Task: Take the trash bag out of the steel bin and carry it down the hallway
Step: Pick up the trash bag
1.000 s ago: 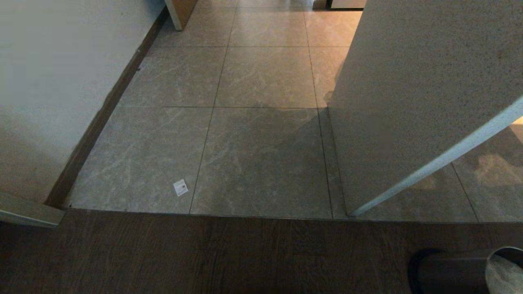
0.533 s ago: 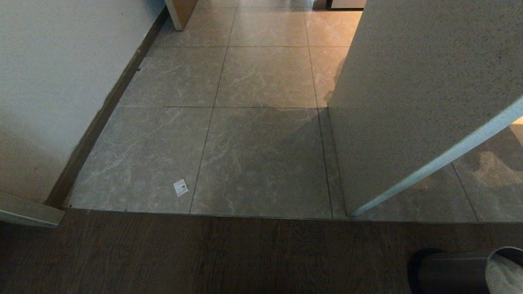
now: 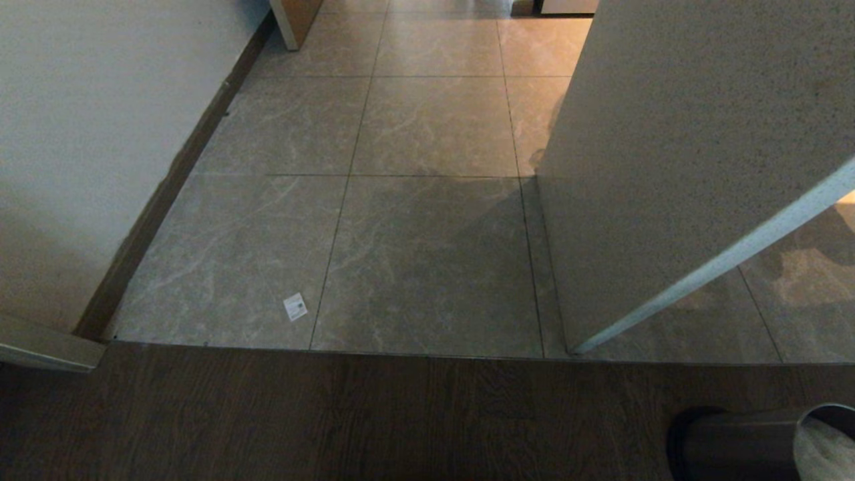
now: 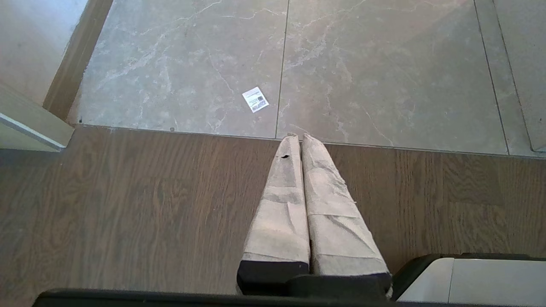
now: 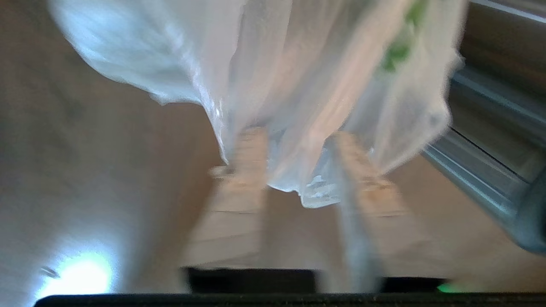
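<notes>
Between my right gripper (image 5: pixel 298 140) fingers, parted: one crinkly, translucent white trash bag (image 5: pixel 298 76). Beside it, one cylindrical brushed steel bin (image 5: pixel 490 140). Left gripper (image 4: pixel 298 138) pressed closed, empty.

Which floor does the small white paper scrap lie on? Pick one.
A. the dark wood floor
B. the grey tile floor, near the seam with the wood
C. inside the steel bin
B: the paper scrap lies flat on the grey tile floor, just beyond the wood floor.
</notes>
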